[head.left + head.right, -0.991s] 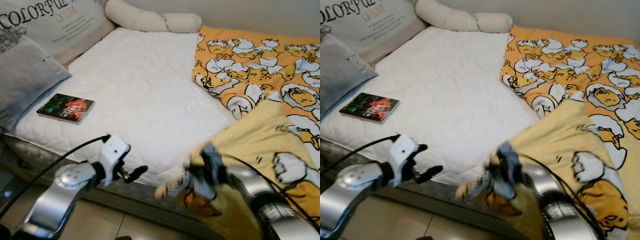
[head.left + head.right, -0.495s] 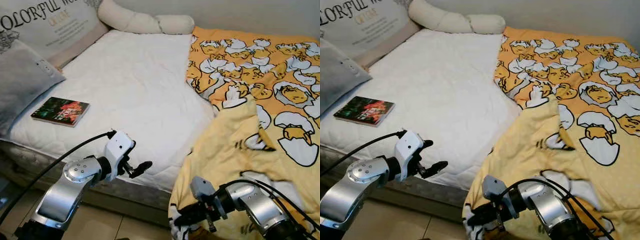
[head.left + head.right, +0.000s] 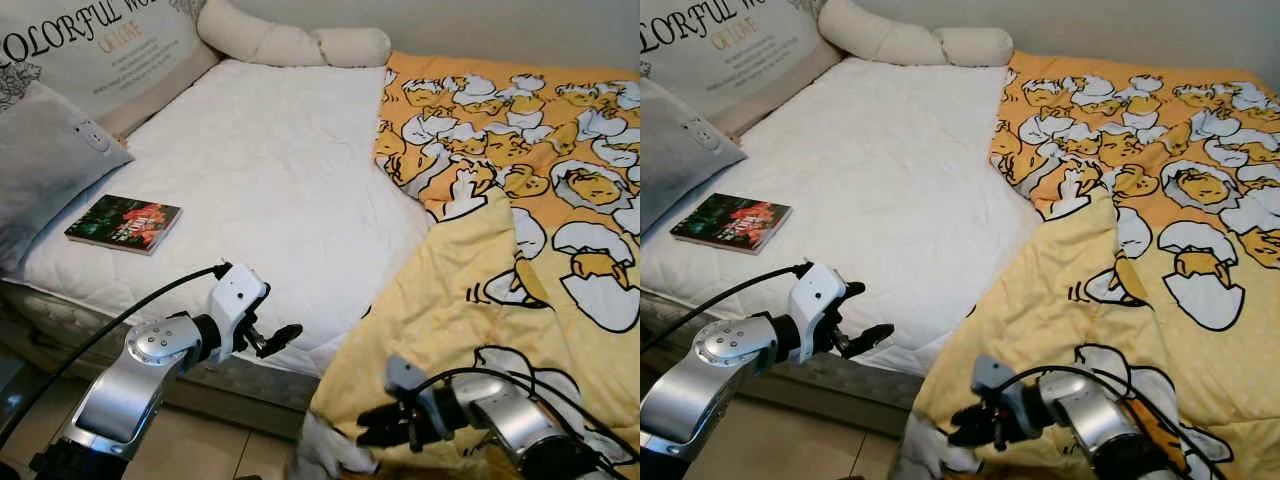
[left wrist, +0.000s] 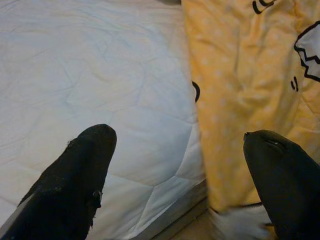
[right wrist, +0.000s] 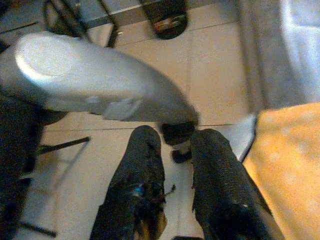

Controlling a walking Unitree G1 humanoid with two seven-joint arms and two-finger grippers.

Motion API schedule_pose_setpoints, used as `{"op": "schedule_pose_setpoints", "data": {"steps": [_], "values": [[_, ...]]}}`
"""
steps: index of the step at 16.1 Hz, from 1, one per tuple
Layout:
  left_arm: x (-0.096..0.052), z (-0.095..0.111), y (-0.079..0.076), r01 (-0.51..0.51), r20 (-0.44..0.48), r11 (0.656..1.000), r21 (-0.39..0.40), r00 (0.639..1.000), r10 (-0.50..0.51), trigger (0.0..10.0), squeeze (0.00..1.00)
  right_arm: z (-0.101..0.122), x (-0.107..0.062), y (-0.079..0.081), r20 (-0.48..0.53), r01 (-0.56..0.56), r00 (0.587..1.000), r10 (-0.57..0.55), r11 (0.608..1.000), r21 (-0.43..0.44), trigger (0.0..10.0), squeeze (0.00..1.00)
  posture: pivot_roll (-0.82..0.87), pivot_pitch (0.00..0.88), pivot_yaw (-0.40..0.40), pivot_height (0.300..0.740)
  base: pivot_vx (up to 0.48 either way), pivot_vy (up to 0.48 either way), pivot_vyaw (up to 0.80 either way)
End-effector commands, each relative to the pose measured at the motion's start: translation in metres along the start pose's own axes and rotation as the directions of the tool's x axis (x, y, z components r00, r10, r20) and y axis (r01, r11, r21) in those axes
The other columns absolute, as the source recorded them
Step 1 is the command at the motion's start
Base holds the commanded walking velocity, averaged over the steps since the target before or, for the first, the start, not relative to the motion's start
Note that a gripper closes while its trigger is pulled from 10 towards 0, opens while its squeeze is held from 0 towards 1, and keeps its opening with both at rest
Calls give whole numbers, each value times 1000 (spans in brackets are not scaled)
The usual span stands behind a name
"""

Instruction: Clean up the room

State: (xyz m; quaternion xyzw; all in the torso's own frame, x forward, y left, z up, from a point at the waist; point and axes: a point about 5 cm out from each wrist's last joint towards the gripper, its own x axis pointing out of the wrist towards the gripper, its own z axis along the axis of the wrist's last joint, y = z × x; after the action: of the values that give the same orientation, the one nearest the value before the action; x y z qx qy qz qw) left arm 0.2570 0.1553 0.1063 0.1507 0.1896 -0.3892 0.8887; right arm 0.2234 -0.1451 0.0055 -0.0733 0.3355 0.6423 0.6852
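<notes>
Your left gripper hung over the near edge of the bed, fingers spread wide apart with nothing between them; in the left wrist view the two black fingers framed the white quilted mattress and the edge of the blanket. Your right gripper was low at the front, just off the bed's near corner, at the hanging hem of the yellow blanket. In the right wrist view its fingers sat close, a narrow gap between them, nothing clamped; tiled floor and your left arm lay beyond, blanket edge to one side.

The blanket, yellow-orange with egg cartoon prints, covered the right half of the bed. Its near part was folded over, printed yellow underside up, and draped over the near edge toward the floor. A white corner of it hung just beside your right gripper; you couldn't tell contact there.

A book with a dark red-green cover lay flat on the bare mattress near the left side, well apart from both grippers. A grey pillow sat just left of the book, a printed cushion behind it, and a cream bolster along the head of the bed against the wall.
</notes>
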Motion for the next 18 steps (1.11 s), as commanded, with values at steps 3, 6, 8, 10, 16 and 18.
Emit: {"op": "schedule_pose_setpoints", "data": {"steps": [3,6,8,10,16,18], "values": [[1,3,1,1,0,1000,17,1000,-1,10000,635,25,-17,-20,118,161,980,-160,987,-2,10000,1000,35,0,67,740,0,0,0],[1,3,0,2,2,1000,14,1000,-2,10000,639,42,-15,-61,116,600,779,-617,786,148,10000,1000,34,0,65,740,0,0,0],[2,3,-1,4,2,1000,14,1000,-4,10000,639,55,-13,-72,122,740,635,-763,646,184,10000,1000,38,0,65,740,0,0,0],[3,4,-2,4,5,1000,13,1000,-4,10000,635,61,-10,-80,58,811,528,-847,524,262,10000,1000,43,0,63,740,0,0,0],[-1,6,-7,13,5,1000,5,1000,-13,10000,639,69,17,-83,-174,878,361,-916,271,394,10000,24,82,0,56,740,0,0,0],[-5,5,-8,15,-3,1000,5,1000,-15,10000,635,68,24,-81,-214,871,374,-902,263,416,10000,0,97,0,55,740,0,0,0]]}}
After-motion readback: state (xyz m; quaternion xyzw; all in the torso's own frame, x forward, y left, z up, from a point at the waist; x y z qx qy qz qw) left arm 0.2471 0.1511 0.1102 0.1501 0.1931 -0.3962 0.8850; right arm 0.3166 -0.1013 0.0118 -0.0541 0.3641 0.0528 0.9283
